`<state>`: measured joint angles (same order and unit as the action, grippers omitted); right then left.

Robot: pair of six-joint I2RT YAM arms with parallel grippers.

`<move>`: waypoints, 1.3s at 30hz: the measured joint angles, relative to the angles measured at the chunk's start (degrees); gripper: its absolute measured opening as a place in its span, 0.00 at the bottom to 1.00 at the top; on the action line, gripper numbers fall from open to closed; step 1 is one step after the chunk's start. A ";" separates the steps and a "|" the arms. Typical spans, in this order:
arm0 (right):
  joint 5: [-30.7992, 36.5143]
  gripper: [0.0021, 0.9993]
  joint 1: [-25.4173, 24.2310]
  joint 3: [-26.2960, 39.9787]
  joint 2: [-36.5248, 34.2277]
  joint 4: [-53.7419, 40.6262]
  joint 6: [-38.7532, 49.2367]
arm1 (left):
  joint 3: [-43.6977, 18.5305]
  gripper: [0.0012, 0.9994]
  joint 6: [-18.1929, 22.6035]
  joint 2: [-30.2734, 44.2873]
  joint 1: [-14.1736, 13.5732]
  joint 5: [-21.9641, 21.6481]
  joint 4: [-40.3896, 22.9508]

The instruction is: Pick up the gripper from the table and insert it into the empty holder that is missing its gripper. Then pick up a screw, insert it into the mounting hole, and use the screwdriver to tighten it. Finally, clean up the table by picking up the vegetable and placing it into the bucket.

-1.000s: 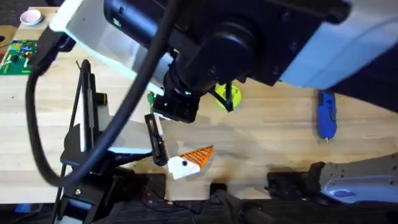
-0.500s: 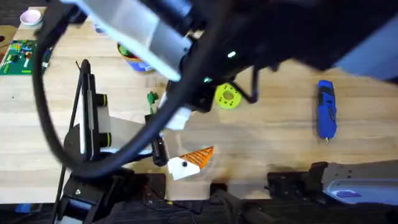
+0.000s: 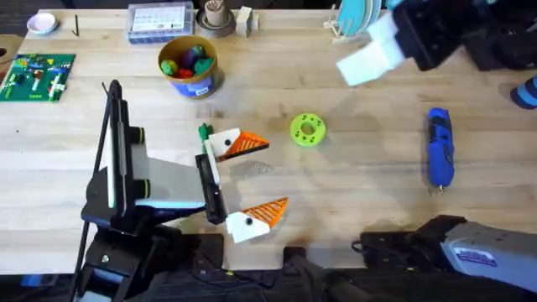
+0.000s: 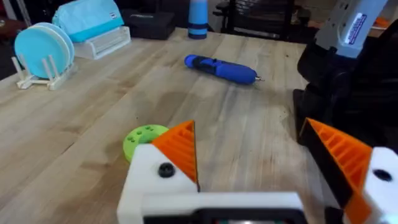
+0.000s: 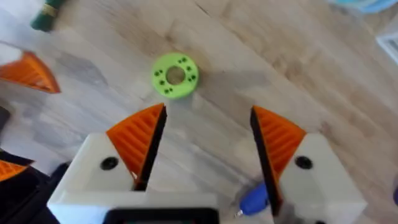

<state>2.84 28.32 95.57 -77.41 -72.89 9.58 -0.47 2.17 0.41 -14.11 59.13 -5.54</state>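
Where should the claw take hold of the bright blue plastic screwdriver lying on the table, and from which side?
Grip the bright blue plastic screwdriver around the middle of its thick body, coming straight down from above. It lies flat on the wooden table, its long axis running away from the arms' bases, thin dark tip toward them, so the fingers should close across its width. Its sides look free, and the right claw is open.

pale wooden table (image 3: 352, 180), dark furniture (image 4: 149, 23) behind it.

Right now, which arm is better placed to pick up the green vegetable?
Left. The left gripper is open beside the vegetable, on its own side; the right gripper faces the green disc, farther off.
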 joint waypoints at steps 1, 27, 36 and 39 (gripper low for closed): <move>0.96 0.88 -1.71 0.00 -0.07 -1.77 -0.18 | 0.02 0.99 0.00 0.02 0.00 0.00 -0.02; -0.32 0.88 -51.65 -28.17 -2.80 15.00 -1.16 | 0.01 0.99 0.01 0.00 0.00 -0.04 -0.01; -9.57 0.88 -59.97 -29.86 -9.35 18.55 8.01 | 0.00 0.99 0.00 0.02 0.00 -0.11 0.00; -11.53 0.88 -61.19 -29.86 -12.61 19.31 9.71 | 0.00 0.99 0.00 0.00 0.00 -0.15 0.00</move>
<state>-8.69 -32.86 65.71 -90.02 -53.58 19.29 -0.47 2.17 0.40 -14.11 58.98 -5.54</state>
